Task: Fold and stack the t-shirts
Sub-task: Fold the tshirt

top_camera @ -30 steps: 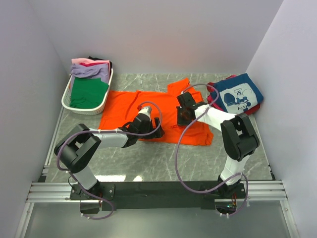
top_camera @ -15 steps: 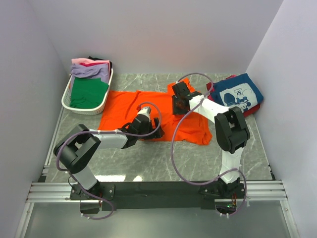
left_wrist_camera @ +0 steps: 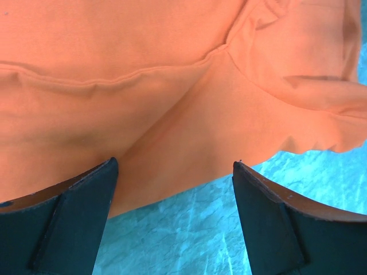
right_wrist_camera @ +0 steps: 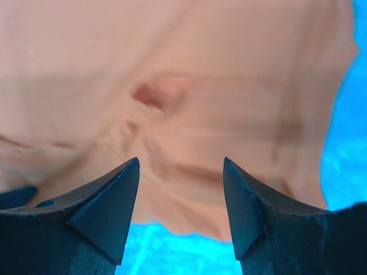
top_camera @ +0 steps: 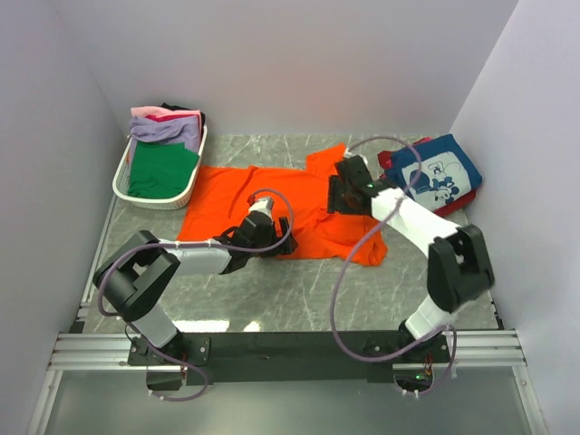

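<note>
A bright orange t-shirt (top_camera: 240,192) lies spread across the middle of the table, its right part rumpled. My left gripper (top_camera: 279,237) stands open low over its near hem; in the left wrist view the orange t-shirt (left_wrist_camera: 172,86) and bare table show between the fingers (left_wrist_camera: 74,217), nothing gripped. My right gripper (top_camera: 335,199) is open over the shirt's right side; in the right wrist view the creased orange t-shirt (right_wrist_camera: 200,86) lies beyond the open gripper (right_wrist_camera: 180,166). A navy t-shirt (top_camera: 439,172) with white print lies folded on a red one (top_camera: 390,184) at the back right.
A white slatted basket (top_camera: 120,181) at the back left holds green (top_camera: 163,170), lavender (top_camera: 165,131) and pink (top_camera: 152,113) t-shirts. Walls close in the table on the left, back and right.
My right gripper was shut on the orange cloth; it has carried it toward the back, opened and let go. The left arm has barely moved.
</note>
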